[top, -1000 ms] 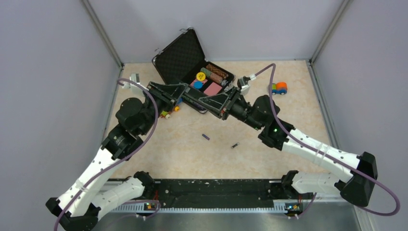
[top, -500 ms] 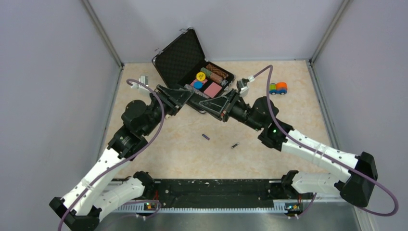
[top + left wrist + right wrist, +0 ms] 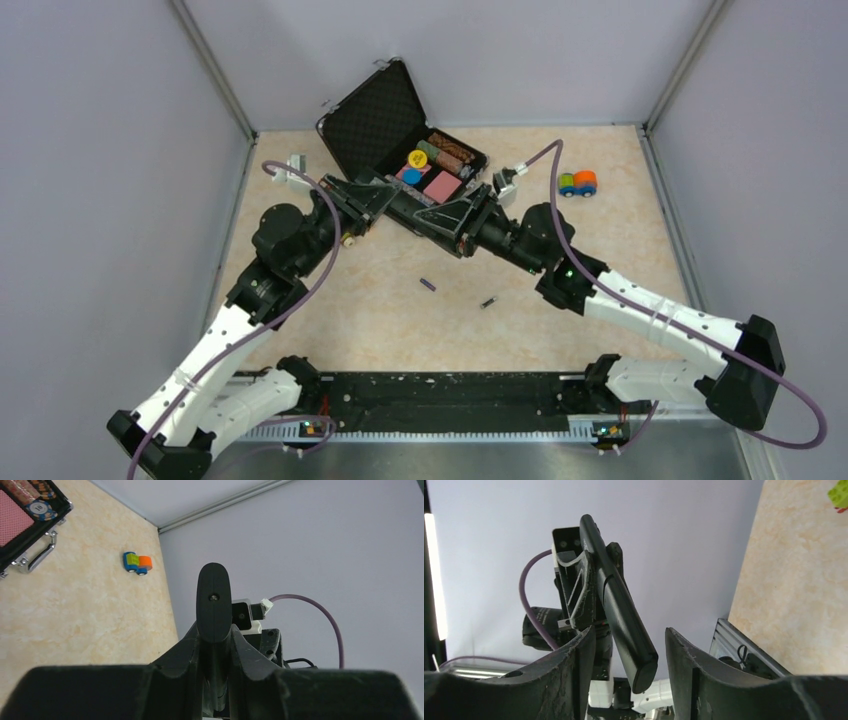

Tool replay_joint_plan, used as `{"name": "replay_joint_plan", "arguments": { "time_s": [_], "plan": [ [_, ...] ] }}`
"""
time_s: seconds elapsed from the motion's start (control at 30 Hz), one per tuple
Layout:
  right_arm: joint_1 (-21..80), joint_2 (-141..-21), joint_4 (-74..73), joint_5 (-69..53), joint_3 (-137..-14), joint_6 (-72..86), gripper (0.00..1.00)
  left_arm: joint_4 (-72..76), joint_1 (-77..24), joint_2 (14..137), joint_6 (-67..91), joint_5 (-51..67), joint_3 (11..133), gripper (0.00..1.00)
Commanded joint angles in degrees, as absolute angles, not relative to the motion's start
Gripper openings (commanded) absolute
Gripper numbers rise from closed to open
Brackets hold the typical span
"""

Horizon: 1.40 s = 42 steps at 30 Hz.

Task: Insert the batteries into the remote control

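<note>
2 loose cells sit on the table: the purple battery and, just to its right and a little nearer, the dark battery. Both lie well apart from the remote control, which is held up in the air further back, near the open case.

The left gripper has its jaws pressed onto 1 end of the remote control, pinching it. The right gripper has its jaws spread around the other end, with a gap showing on at least 1 side, so it does not appear to be gripping.

Whether the back cover is off I cannot tell; from the right wrist the bar looks smooth, perhaps closed.

Loading has not begun: 0 of 2 cells are in. What is left, as I judge it, is opening the compartment if it is shut, then picking up each cell and seating both
</note>
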State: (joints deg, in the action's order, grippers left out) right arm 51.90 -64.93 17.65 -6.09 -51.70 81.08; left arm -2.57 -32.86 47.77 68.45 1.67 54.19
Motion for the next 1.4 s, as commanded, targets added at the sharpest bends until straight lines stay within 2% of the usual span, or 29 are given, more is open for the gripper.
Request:
{"name": "replay_joint_plan", "arguments": {
  "time_s": [0.0, 0.1, 0.6, 0.9, 1.07, 1.3, 1.37],
  "plan": [
    [51.08, -62.94, 12.64, -3.92, -51.98, 80.47, 0.53, -2.28, -32.19, 48.54, 65.93, 1.96, 55.11, 0.00],
    [50.97, -62.86, 8.83, -3.11, -52.46, 79.86, 0.52, -2.85, -31.93, 49.39, 65.27, 2.20, 55.49, 0.00],
    [50.02, -63.49, -2.95, -0.19, -53.86, 76.40, 0.30, -7.83, -31.09, 53.44, 55.95, 5.61, 60.22, 0.00],
    [50.03, -64.39, -5.11, -0.18, -54.51, 75.63, 0.28, -9.94, -31.03, 55.55, 48.67, 6.61, 62.53, 0.00],
    [50.05, -64.52, -6.03, -0.18, -55.24, 75.09, 0.19, -9.44, -31.03, 56.37, 47.34, 6.17, 61.33, 0.00],
    [50.09, -65.43, -7.19, 0.28, -54.76, 75.49, 0.19, -11.27, -31.10, 56.89, 45.30, 3.10, 60.53, 0.00],
    [50.09, -65.73, -6.83, 0.27, -54.63, 75.55, 0.24, -11.19, -31.04, 57.20, 45.11, 3.04, 60.11, 0.00]
  ]
}}
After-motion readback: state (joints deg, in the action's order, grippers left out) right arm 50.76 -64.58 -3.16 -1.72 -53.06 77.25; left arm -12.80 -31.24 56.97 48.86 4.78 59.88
